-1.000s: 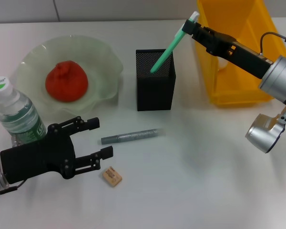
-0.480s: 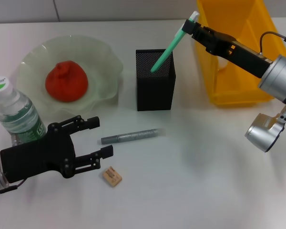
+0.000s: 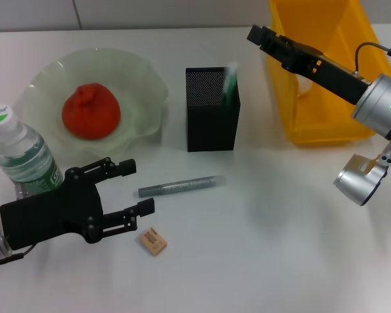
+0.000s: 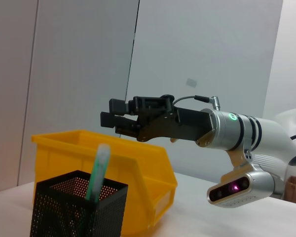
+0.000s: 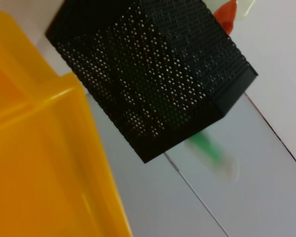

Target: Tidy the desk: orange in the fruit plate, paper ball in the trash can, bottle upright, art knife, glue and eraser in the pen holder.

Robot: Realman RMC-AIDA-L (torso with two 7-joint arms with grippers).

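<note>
Art knife [image 3: 229, 83] now standing in the pen holder [image 3: 212, 120], right gripper [image 3: 255, 34] empty and slightly open above, left gripper [image 3: 133, 189] open near eraser [image 3: 153, 240].

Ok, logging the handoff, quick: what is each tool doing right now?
Left tool: open, empty, low over the desk near the eraser.
Right tool: open, empty, above the yellow bin.

My white desk [image 3: 260, 248] carries the fruit plate [image 3: 146, 78], the bottle [image 3: 19, 160] standing upright, the black pen holder [image 3: 212, 120], and the yellow trash can [image 3: 326, 124]. A grey stick, possibly the glue [image 3: 177, 186], lies flat near the eraser [image 3: 153, 240].
</note>
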